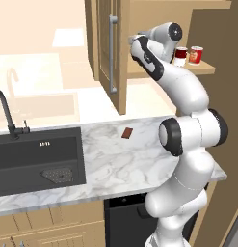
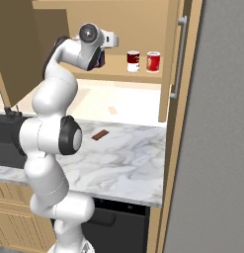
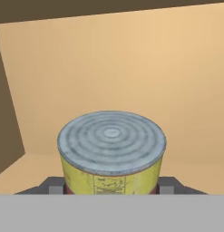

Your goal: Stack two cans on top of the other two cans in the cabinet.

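gripper (image 3: 111,188) clamps grey-topped can (image 3: 111,152) inside tan cabinet (image 2: 138,74) above marble counter (image 1: 120,164)

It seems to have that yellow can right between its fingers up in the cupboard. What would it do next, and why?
Probably lower the grey-topped can onto the can below it. The gripper looks shut on it, low on its sides, inside the cabinet. The dark red and white can and bright red can stand unstacked on the shelf.

Dark sink (image 1: 24,164) and black faucet (image 1: 5,113) at left; small brown block (image 1: 126,132) on marble counter (image 1: 120,164), centre.
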You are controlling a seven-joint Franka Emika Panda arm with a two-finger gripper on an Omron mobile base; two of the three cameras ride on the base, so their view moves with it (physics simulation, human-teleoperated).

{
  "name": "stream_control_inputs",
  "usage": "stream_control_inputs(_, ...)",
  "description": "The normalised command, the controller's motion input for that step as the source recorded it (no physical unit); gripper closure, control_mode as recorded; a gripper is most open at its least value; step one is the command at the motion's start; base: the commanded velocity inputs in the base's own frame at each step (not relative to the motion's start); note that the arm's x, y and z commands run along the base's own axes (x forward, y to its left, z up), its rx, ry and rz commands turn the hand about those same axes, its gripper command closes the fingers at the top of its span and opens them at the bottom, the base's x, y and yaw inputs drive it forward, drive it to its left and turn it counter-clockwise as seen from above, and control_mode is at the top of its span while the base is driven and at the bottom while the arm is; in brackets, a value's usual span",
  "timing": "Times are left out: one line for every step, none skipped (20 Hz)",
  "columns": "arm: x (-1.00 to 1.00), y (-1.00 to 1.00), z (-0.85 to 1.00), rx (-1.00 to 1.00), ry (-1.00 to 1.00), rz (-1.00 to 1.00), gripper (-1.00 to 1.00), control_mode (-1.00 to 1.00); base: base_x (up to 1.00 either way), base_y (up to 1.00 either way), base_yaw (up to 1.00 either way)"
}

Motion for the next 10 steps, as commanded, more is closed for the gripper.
stream_control_inputs(-0.03,-0.05,-0.20,0.00,0.00,-0.02,1.00,-1.00,0.00,0.00,0.00)
stream_control_inputs(-0.05,-0.06,-0.20,0.00,0.00,-0.03,1.00,-1.00,0.00,0.00,0.00)
stream_control_inputs(-0.05,-0.05,-0.22,0.00,0.00,-0.03,1.00,-1.00,0.00,0.00,0.00)
stream_control_inputs(-0.05,-0.05,-0.22,0.00,0.00,-0.03,1.00,-1.00,0.00,0.00,0.00)
stream_control_inputs(-0.06,-0.03,-0.20,0.00,0.00,-0.05,1.00,-1.00,0.00,0.00,0.00)
stream_control_inputs(-0.05,-0.01,-0.19,0.00,0.00,-0.05,1.00,-1.00,0.00,0.00,0.00)
stream_control_inputs(-0.03,0.00,-0.13,0.00,0.00,-0.06,1.00,-1.00,0.00,0.00,0.00)
stream_control_inputs(-0.02,0.00,-0.10,0.00,0.00,-0.06,1.00,-1.00,0.00,0.00,0.00)
stream_control_inputs(0.00,0.00,-0.03,0.00,0.00,-0.05,1.00,-1.00,0.00,0.00,0.00)
stream_control_inputs(0.00,0.00,0.00,0.00,0.00,-0.06,1.00,-1.00,0.00,0.00,0.00)
